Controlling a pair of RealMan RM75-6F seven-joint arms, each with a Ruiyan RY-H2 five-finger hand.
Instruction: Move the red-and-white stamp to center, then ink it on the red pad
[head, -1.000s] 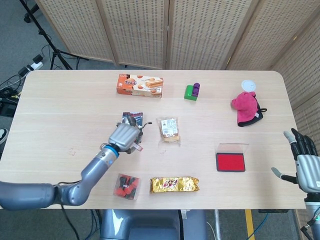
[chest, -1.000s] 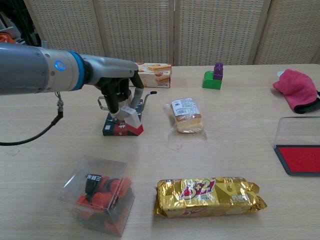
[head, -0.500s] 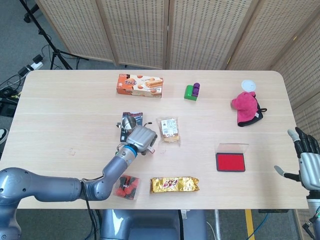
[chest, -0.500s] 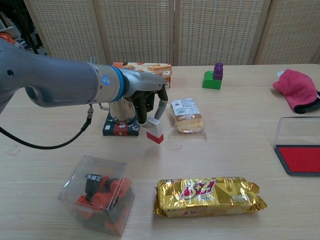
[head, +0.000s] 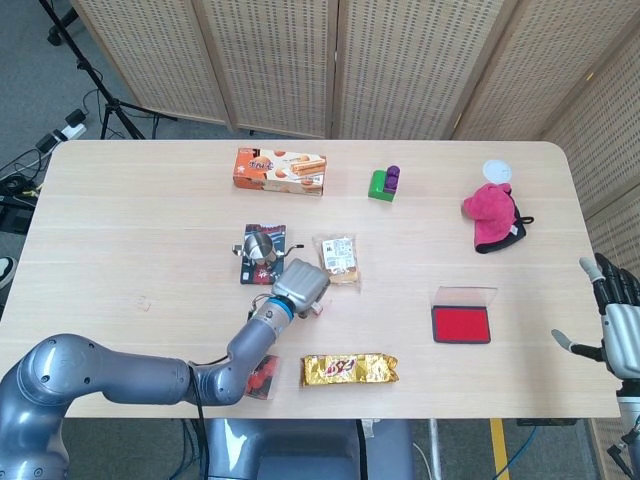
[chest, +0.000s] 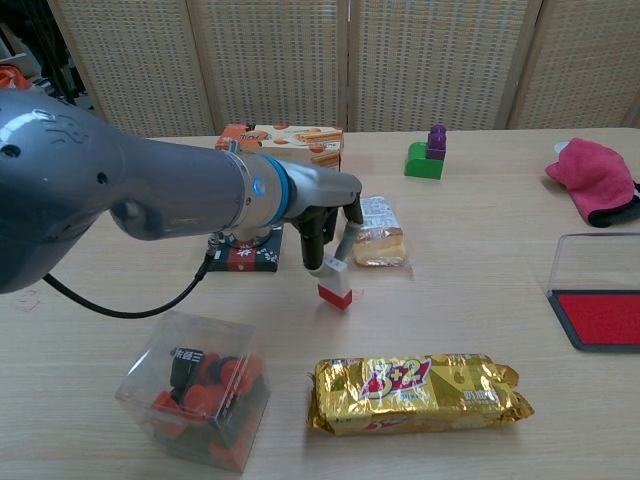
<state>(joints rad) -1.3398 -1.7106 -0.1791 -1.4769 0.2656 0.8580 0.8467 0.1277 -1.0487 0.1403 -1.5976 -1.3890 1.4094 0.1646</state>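
Observation:
My left hand (chest: 325, 215) (head: 299, 284) holds the red-and-white stamp (chest: 335, 285) just above the table, tilted, left of the middle. In the head view the hand covers most of the stamp. The red ink pad (head: 461, 323) (chest: 603, 318) lies open at the right with its clear lid raised behind it. My right hand (head: 619, 326) hovers open past the table's right edge, holding nothing.
A dark packet with a small kettle (head: 261, 247) sits left of the stamp, a wrapped cake (chest: 373, 232) just behind it. A gold snack bar (chest: 417, 391) and a clear box of red pieces (chest: 200, 390) lie in front. Biscuit box (head: 281, 170), green-purple block (head: 384, 182), pink cloth (head: 491, 215) stand farther back.
My left hand has carried the stamp from over the dark packet rightward and forward, toward the table's middle, and lower. The right hand has drifted slightly right.

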